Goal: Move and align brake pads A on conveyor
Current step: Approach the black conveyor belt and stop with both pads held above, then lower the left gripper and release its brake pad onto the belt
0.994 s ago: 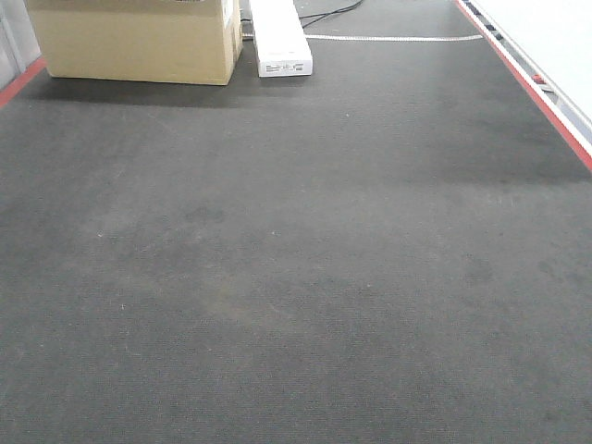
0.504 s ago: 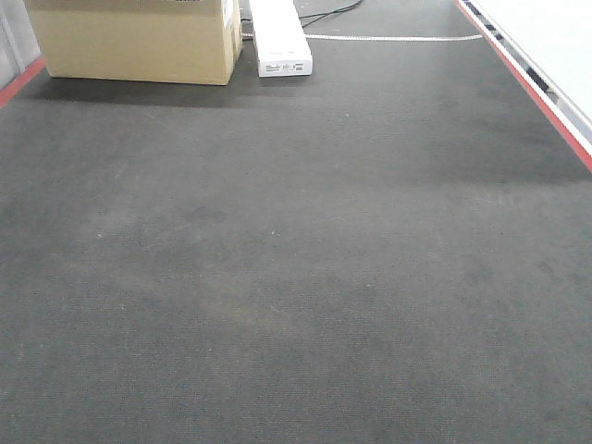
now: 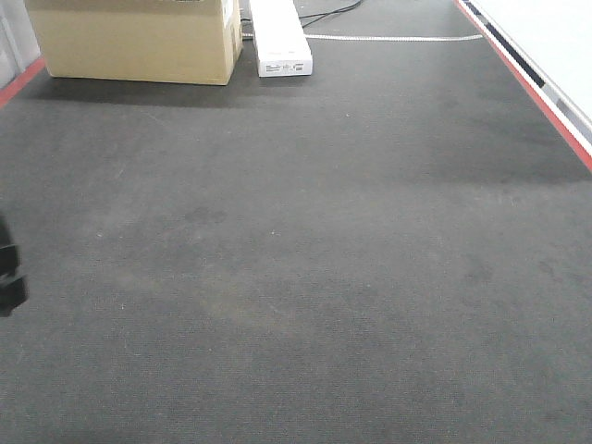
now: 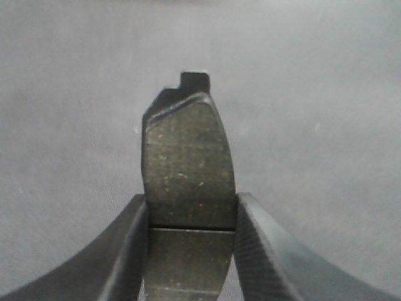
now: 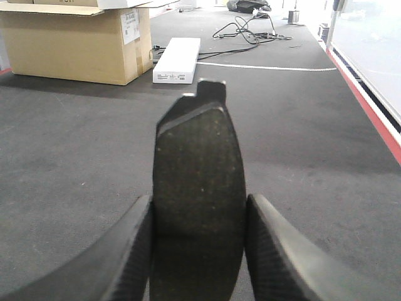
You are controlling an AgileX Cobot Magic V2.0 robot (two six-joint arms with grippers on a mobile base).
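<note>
My left gripper (image 4: 192, 210) is shut on a dark grey brake pad (image 4: 187, 157). The pad sticks out forward between the fingers, its thin groove level with the fingertips, above a blurred plain grey surface. My right gripper (image 5: 199, 210) is shut on a second brake pad (image 5: 197, 157), held well above the dark charcoal conveyor (image 5: 81, 144). In the front view the conveyor (image 3: 305, 240) carries no pads, and a black piece of an arm (image 3: 9, 270) pokes in at the left edge.
A cardboard box (image 3: 139, 42) and a white oblong box (image 3: 280, 42) stand at the far left end of the belt. Red edge strips (image 3: 546, 102) run along both sides. Cables (image 5: 244, 34) lie beyond a white line across the belt.
A black piece of an arm has come into the front view at the left edge; it was absent in both earlier frames. The belt and boxes look the same.
</note>
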